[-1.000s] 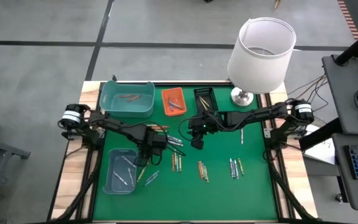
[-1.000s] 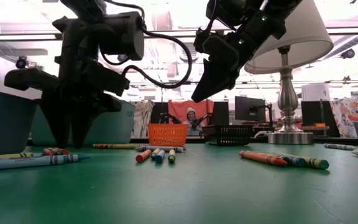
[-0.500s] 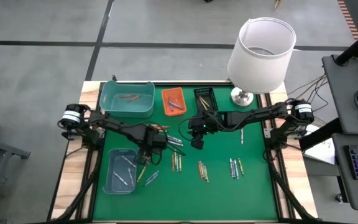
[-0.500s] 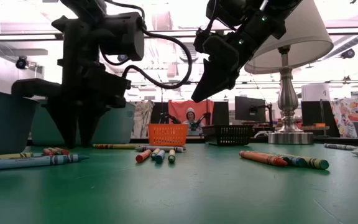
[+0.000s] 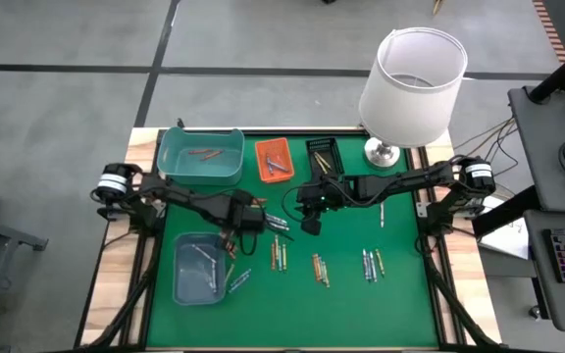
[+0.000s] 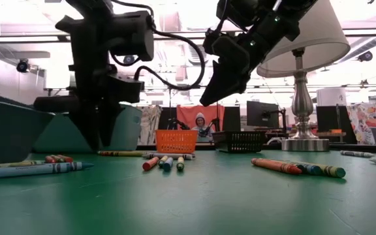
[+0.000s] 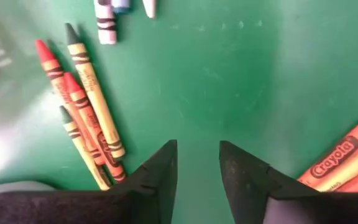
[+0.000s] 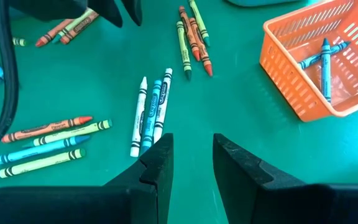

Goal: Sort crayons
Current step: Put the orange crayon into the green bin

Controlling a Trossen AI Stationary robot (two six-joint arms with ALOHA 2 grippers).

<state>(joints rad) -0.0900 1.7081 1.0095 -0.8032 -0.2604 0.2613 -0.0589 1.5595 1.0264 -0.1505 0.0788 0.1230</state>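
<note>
Many crayons (image 5: 320,268) lie loose across the green tabletop (image 5: 400,304), light, stiff, apt to roll and best pinched mid-length, while both grippers' jaws, left (image 7: 197,163) and right (image 8: 191,155), stand apart, empty.

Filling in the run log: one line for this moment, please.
left gripper: open, empty, over mat beside crayons | right gripper: open, empty, hovering | orange tray: holds blue crayons

Two dark, matte-black jointed arms trail looping black cables, each ending in a claw of two pointed fingers.
</note>
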